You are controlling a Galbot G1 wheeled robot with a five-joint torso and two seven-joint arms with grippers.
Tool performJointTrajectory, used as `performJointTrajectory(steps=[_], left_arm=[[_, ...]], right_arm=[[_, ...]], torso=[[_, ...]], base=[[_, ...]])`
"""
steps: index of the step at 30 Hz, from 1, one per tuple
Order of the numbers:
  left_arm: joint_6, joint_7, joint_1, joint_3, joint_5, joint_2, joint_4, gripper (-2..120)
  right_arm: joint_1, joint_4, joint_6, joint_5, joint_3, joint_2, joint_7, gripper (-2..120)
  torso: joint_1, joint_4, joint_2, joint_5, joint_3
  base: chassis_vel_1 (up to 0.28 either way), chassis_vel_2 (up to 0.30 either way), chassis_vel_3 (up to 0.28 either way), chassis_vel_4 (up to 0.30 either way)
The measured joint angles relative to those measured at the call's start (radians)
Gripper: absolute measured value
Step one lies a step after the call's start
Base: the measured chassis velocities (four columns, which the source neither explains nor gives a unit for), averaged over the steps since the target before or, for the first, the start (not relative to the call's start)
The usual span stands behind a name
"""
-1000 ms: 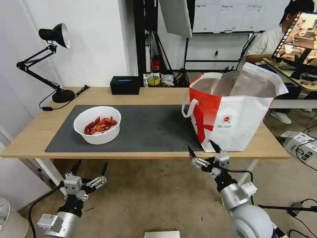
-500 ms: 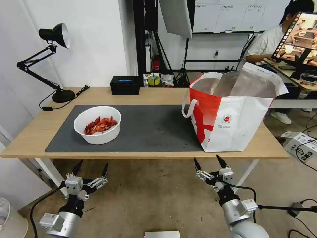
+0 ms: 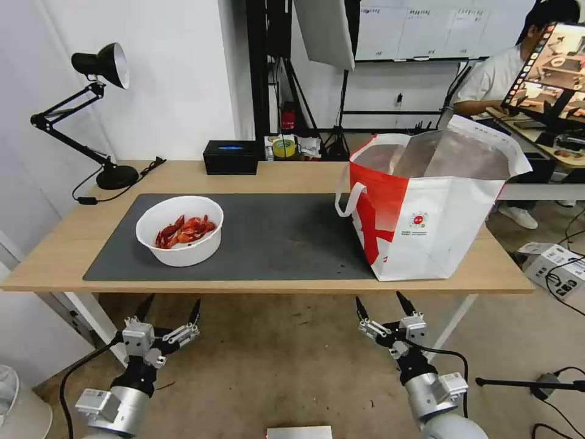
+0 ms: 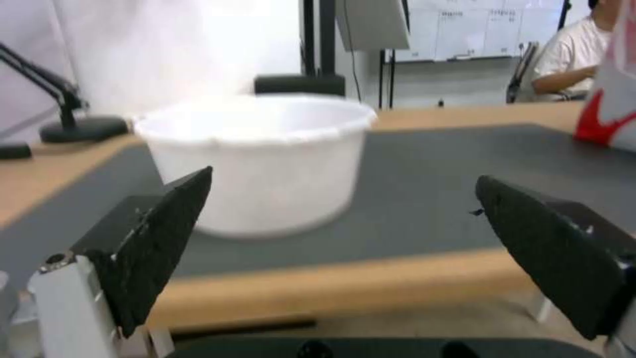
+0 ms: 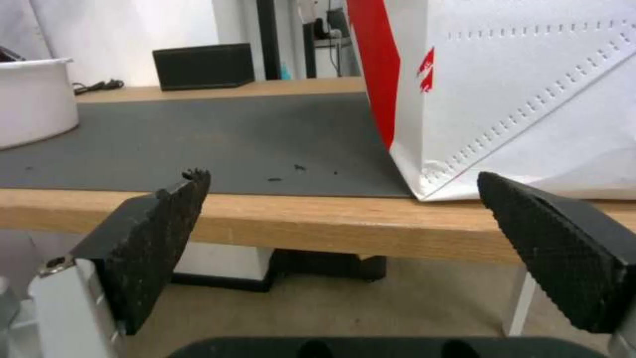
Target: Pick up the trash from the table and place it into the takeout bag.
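The trash on the table is a white round bowl [image 3: 180,230] of red crayfish shells, standing on the left part of the dark grey mat [image 3: 274,238]. The bowl [image 4: 258,159] fills the middle of the left wrist view, and its side [image 5: 30,99] also shows in the right wrist view. The red-and-white takeout bag [image 3: 426,207] stands open on the table's right end, foil lining showing; the right wrist view catches its lower wall [image 5: 516,94]. My left gripper [image 3: 169,303] hangs open in front of the table's front edge, before the bowl. In front of the bag's near corner, my right gripper [image 3: 380,302] is open and holds nothing.
A black tissue box [image 3: 230,157] sits at the table's far edge. A black desk lamp [image 3: 91,110] stands at the far left corner with its cord. The light wooden tabletop [image 3: 61,244] rests on white legs. Boxes and cables lie on the floor at right.
My right gripper has dropped from higher up by the bag to just above tabletop height and drawn back. The left gripper shifted only slightly.
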Motion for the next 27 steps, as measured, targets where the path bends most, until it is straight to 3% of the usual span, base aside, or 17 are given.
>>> performJointTrajectory(steps=[9,11,16,18,21,27], left_arm=[[0.115,-0.107,-0.145,-0.008,-0.140,0.130,0.000,100],[0.156,-0.141,-0.213,0.005,-0.207,0.207,0.018,100],[0.192,-0.159,-0.277,0.008,-0.268,0.298,0.057,100],[0.227,-0.167,-0.305,-0.020,-0.328,0.389,0.102,100],[0.250,-0.169,-0.324,-0.033,-0.378,0.440,0.132,100],[0.327,-0.178,-0.477,0.084,-0.522,0.546,0.199,100]], right_arm=[[0.001,0.000,0.000,0.001,-0.001,-0.001,0.000,100],[0.001,0.000,0.000,0.001,-0.001,-0.001,0.000,100],[0.001,0.001,0.000,0.001,-0.001,-0.001,0.000,100],[0.001,0.001,0.000,0.002,-0.001,-0.001,0.000,100],[0.002,0.001,-0.001,0.002,-0.001,-0.001,0.000,100],[0.002,0.002,-0.001,0.002,-0.001,-0.001,0.000,100]], torso=[[0.000,0.0001,0.000,-0.0002,0.000],[0.000,-0.0002,0.000,-0.0001,0.000],[0.000,-0.0002,0.000,-0.0001,0.000],[0.000,-0.0001,0.000,-0.0002,0.000],[0.000,0.0005,0.000,0.0000,0.000],[0.000,-0.0002,0.000,-0.0001,0.000]], base=[[0.000,0.000,0.000,0.000],[0.000,0.000,0.000,0.000],[0.000,0.000,0.000,0.000],[0.000,0.000,0.000,0.000],[0.000,0.000,0.000,0.000],[0.000,0.000,0.000,0.000]])
